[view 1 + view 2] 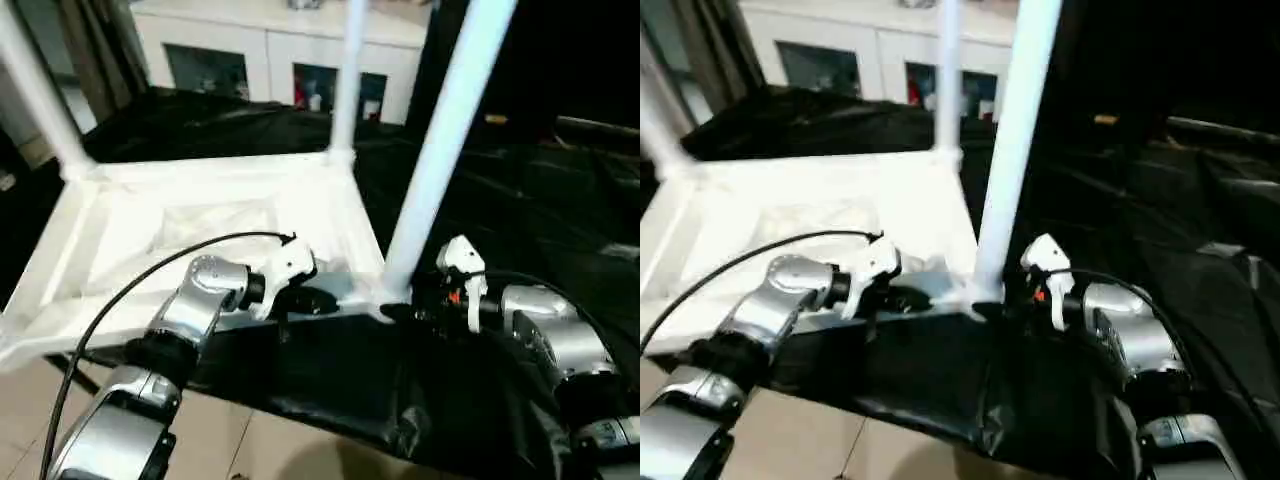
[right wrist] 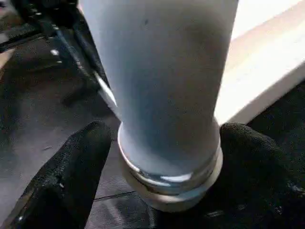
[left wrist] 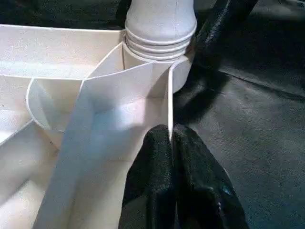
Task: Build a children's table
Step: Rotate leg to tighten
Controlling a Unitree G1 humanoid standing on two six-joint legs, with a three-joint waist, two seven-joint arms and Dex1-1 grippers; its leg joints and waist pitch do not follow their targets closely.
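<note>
The children's table lies upside down: its white ribbed tabletop (image 1: pixel 200 215) rests on a black cloth. Three white legs stand up from its corner sockets, at the far left (image 1: pixel 35 90), the far middle (image 1: pixel 347 70) and the near right (image 1: pixel 440 150). My left gripper (image 3: pixel 170 136) is shut on the thin wall of the tabletop's near rim (image 3: pixel 169 95), just beside the near-right socket (image 3: pixel 159 47). My right gripper (image 2: pixel 167 143) stands open around the base of the near-right leg (image 2: pixel 162 86), one black finger (image 2: pixel 62 176) on each side of it.
A white cabinet with glass doors (image 1: pixel 280 50) stands at the back. The black cloth (image 1: pixel 500 200) covers the surface and hangs over its near edge above a tiled floor (image 1: pixel 260 440). A black cable (image 1: pixel 130 285) arcs over my left forearm.
</note>
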